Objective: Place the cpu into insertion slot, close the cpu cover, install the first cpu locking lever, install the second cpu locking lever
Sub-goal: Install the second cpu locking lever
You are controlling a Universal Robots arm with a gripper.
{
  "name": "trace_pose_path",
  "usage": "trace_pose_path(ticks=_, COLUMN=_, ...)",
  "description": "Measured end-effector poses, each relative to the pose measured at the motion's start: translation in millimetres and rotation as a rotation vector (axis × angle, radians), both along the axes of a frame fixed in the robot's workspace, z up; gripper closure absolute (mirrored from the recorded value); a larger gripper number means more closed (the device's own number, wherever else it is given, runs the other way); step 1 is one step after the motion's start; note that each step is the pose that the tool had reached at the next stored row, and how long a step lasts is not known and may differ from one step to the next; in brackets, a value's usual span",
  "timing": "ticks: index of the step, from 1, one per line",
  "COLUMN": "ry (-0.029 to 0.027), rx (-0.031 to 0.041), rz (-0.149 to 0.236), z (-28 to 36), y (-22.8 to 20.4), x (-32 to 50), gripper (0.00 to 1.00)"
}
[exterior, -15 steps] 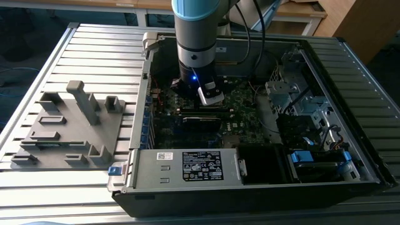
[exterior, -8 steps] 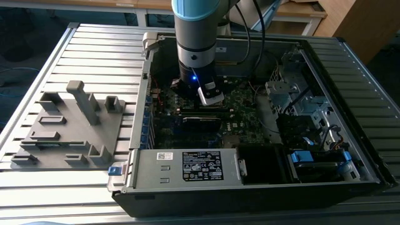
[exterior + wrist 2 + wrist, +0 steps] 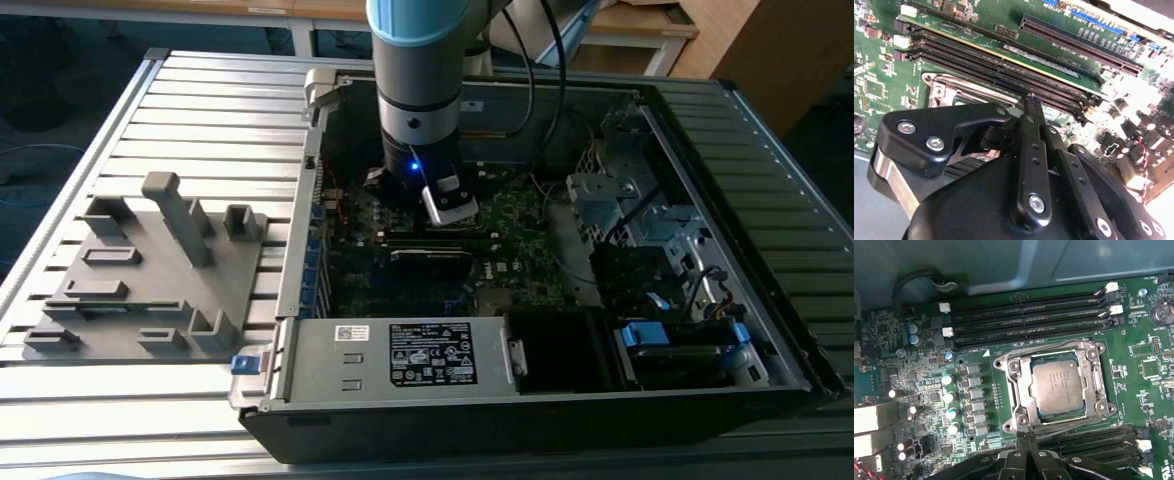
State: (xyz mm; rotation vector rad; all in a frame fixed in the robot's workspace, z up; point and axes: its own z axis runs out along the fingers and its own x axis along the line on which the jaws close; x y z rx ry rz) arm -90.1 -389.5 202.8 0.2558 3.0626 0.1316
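The cpu point(image 3: 1058, 386), a dull silver square chip, lies flat in its socket on the green motherboard point(image 3: 904, 370). The cpu cover point(image 3: 1021, 390), a shiny metal frame, lies down around it with the chip showing through its window. My gripper point(image 3: 1026, 436) hovers just beside the socket's edge, towards the nearer memory slots, its black fingers shut together with nothing seen between them. In the second wrist view the gripper point(image 3: 1032, 100) tip points at the socket's rim point(image 3: 939, 87). In the exterior view the arm point(image 3: 416, 110) reaches down into the open computer case point(image 3: 747, 250).
Black memory slots point(image 3: 1029, 315) run along one side of the socket and more memory slots point(image 3: 1089, 440) along the other. Capacitors point(image 3: 949, 400) stand close by. A power supply point(image 3: 400, 355) and drive bays point(image 3: 667, 340) fill the case's near end. A grey fixture point(image 3: 147, 270) sits outside the case.
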Motion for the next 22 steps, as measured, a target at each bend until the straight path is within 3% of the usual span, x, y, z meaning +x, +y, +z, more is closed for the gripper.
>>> trace_pose_path(ticks=5, ry=0.0, rx=0.0171, rz=0.0, z=0.0, y=0.0, x=0.0, gripper=0.89)
trace_pose_path(ticks=9, ry=-0.0001, rx=0.0237, rz=0.0, z=-0.3, y=0.0, x=-0.3, gripper=0.89)
trace_pose_path(ticks=14, ry=-0.0001, rx=0.0287, rz=0.0, z=-0.3, y=-0.1, x=-0.3, gripper=0.89)
trace_pose_path(ticks=22, ry=0.0, rx=0.0311, rz=0.0, z=-0.4, y=-4.5, x=-0.8, gripper=0.89)
